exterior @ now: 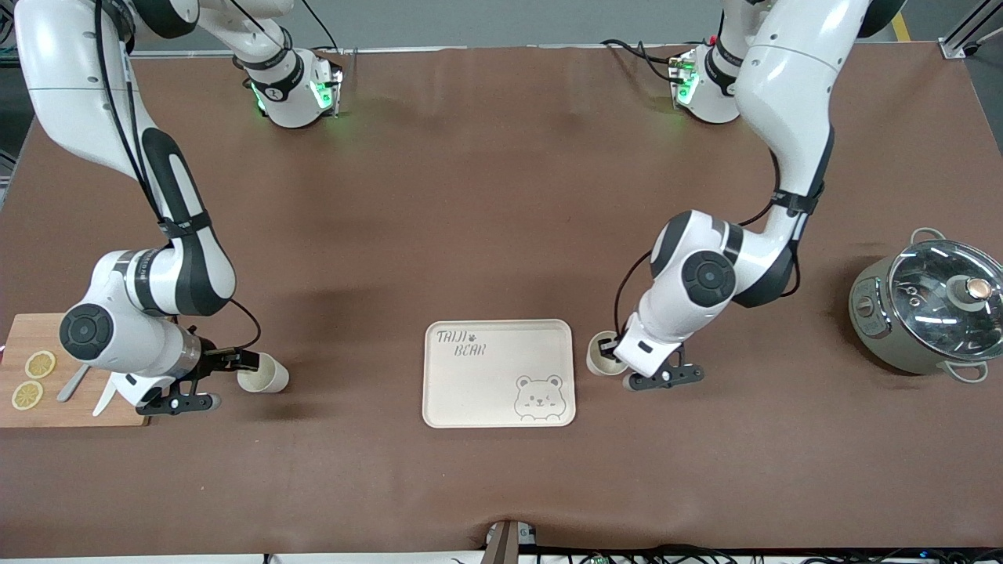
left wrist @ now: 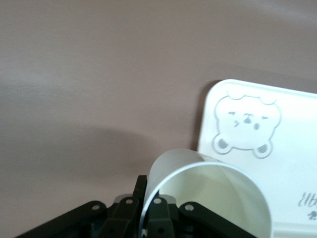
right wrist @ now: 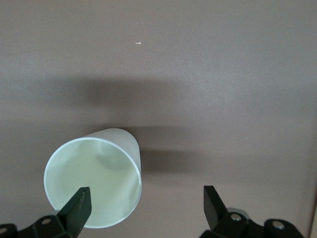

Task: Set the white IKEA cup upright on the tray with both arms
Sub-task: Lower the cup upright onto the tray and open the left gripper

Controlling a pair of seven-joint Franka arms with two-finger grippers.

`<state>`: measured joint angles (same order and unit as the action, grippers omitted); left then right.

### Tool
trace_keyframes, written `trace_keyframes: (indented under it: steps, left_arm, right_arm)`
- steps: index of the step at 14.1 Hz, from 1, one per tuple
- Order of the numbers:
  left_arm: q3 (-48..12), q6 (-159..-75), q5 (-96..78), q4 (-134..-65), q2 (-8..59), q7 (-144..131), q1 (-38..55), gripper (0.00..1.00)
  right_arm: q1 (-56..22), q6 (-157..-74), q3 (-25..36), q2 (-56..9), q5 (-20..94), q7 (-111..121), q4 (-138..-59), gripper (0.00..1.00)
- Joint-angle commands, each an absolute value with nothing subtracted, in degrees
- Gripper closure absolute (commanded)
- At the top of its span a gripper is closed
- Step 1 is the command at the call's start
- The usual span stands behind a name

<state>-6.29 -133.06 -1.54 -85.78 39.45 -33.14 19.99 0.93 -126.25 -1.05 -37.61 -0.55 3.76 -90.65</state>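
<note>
Tray-side cup (exterior: 602,354): lifted off the surface (exterior: 470,235), just beside the tray (exterior: 486,384) at the left arm's end, mouth up, not yet on the tray.
Board-side cup (exterior: 264,374): well apart from the tray toward the right arm's end, near the board (exterior: 74,407); it stands upright, mouth up.
Left gripper (exterior: 615,350): at the tray-side cup's rim; fingers look clenched on the cup wall.
Right gripper (exterior: 244,360): low at the board-side cup's mouth; fingers released and spread wide.
Handling: both cups look light, stiff, thin-walled and smooth, so likely slippery and easy to tip. A pinch across the wall at the rim, one finger inside, seems the surest hold.
Left wrist view only: the cup wall runs between the finger bases, and the tray's bear face (left wrist: 246,126) lies just past the cup.
Right wrist view only: one finger (right wrist: 79,206) overlaps the open mouth; the other (right wrist: 213,201) stands clear of the cup.
Front view only: both cups and the tray together, and the pot (exterior: 932,309).
</note>
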Motion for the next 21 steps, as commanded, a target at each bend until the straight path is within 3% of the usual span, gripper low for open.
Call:
trace_keyframes:
  steps: [1, 8, 15, 16, 17, 21]
  left_arm:
    - [-5.72, -131.40, -2.46, -76.32, 45.77, -37.77, 23.36, 1.00]
    - [-4.32, -131.40, -1.85, -73.92, 51.15, -43.50, 29.17, 1.00]
    - [-3.78, -131.48, -1.85, -74.36, 51.77, -43.68, 30.06, 1.00]
    - [-3.87, -131.48, -1.85, -74.44, 51.77, -43.51, 29.97, 0.82]
    - [-3.87, -131.57, -1.67, -74.53, 51.85, -43.42, 30.06, 0.01]
    - [-3.78, -131.22, -1.93, -74.44, 50.55, -43.77, 29.97, 0.00]
  right_arm:
    - [1.49, -128.05, -1.41, -39.11, 0.97, 3.78, -90.44, 0.00]
    - [1.50, -132.62, -1.41, -41.74, 2.63, 3.78, -91.32, 0.00]
    - [1.58, -132.80, -1.41, -41.84, 3.96, 3.96, -91.23, 0.00]
    - [1.50, -132.80, -1.41, -41.84, 3.96, 3.96, -91.14, 0.00]
    - [1.41, -132.72, -1.41, -41.84, 3.96, 3.96, -91.14, 0.02]
    - [1.23, -132.63, -1.41, -41.84, 3.96, 3.96, -91.05, 0.49]
